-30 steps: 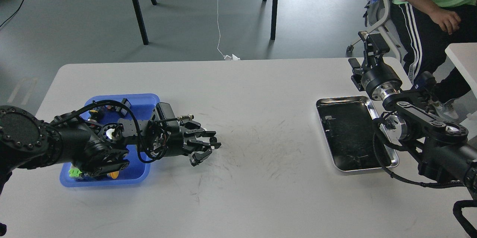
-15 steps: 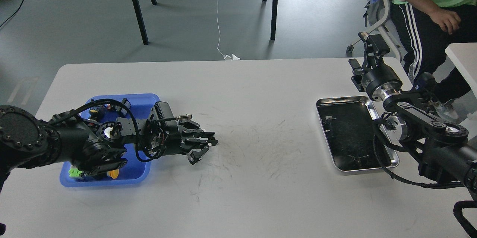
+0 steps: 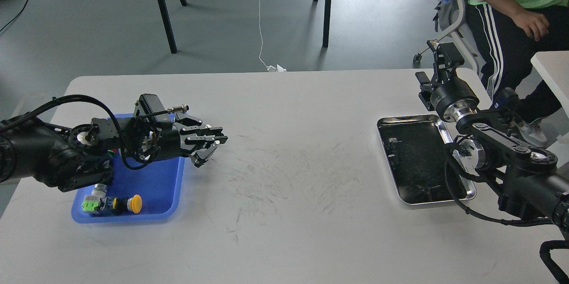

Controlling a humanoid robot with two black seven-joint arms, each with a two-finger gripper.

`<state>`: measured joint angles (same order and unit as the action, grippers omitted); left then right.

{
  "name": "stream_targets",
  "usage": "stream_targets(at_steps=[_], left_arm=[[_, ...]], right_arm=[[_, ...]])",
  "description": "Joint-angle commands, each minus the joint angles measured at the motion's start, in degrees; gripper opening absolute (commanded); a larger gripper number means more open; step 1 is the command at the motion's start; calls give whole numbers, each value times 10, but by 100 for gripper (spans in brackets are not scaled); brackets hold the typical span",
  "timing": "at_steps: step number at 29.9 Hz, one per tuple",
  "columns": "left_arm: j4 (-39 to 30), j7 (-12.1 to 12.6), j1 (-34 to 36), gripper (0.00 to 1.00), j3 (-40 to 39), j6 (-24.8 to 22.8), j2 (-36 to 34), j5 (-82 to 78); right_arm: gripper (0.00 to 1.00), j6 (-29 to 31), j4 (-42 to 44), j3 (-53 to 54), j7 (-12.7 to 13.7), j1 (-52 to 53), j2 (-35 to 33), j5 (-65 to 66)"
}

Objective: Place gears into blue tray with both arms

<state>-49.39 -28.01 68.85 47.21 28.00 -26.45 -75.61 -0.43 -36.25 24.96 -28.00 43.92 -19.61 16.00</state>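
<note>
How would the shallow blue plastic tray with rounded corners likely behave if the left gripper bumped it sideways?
The shallow blue plastic tray would probably slide rather than tip: it sits low and flat on the smooth white table. It looks like thin plastic holding only a few push-button switches, so it is likely light. The left gripper hovers just beyond its right rim.

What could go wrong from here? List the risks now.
1. The left pincer hangs just past the right rim of the blue tray; a low swing could knock the rim and scatter the push-button switches.
2. The right pincer sits at the table's far right edge, close to the seated person; a wide move might reach them.
</note>
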Motion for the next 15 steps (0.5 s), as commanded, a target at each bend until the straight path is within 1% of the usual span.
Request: stream_targets(at_steps=[1, 7, 11, 15], left_arm=[[-6, 0, 1, 18, 0, 0, -50, -11], [-11, 0, -20, 19, -4, 0, -133, -35], [-11, 0, -44, 20, -4, 0, -159, -34], [-17, 0, -71, 20, -10, 0, -171, -34]], right_arm=[[96, 0, 0, 0, 0, 1, 0, 0], [96, 0, 1, 0, 0, 2, 1, 1], [96, 0, 1, -1, 0, 4, 2, 2], [96, 0, 5, -2, 0, 5, 2, 2]])
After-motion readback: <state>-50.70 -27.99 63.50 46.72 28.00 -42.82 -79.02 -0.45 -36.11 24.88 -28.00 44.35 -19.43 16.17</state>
